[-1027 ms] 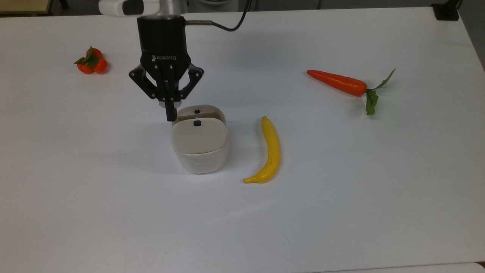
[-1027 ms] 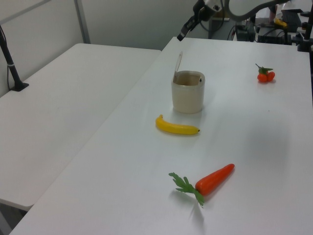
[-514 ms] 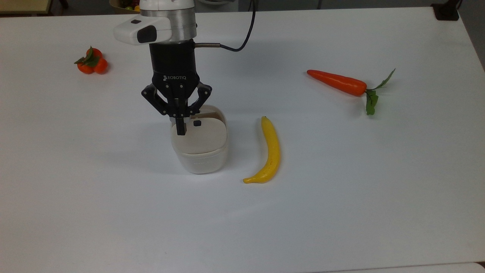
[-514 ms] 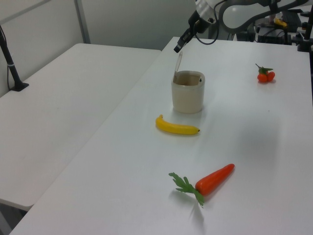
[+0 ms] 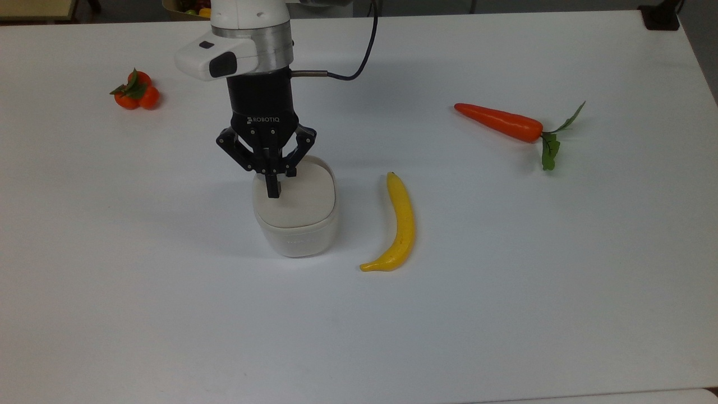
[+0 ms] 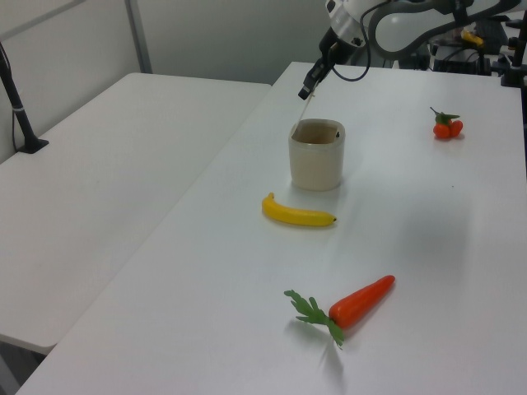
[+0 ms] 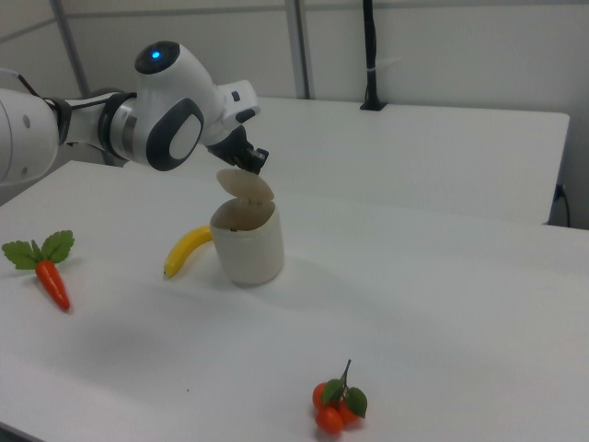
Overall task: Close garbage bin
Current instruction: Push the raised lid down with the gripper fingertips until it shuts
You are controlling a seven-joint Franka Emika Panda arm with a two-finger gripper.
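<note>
I work in a robotics lab: bare white tables (image 6: 123, 164) pushed together, grey partition walls (image 7: 442, 46) behind, a black camera pole (image 7: 370, 55) clamped at twelve o'clock in the right view (more rigs and cables (image 6: 461, 33) clutter the left view's one o'clock).

**Tabletop layout around the garbage bin**

In the top view, the garbage bin (image 5: 295, 216) stands on the table (image 5: 505, 280). The banana (image 5: 397, 224) lies just to its right, the carrot (image 5: 505, 123) well beyond, the tangerines (image 5: 136, 92) far upper left. The gripper (image 5: 273, 188) hangs over its raised lid (image 7: 245, 181).
</note>
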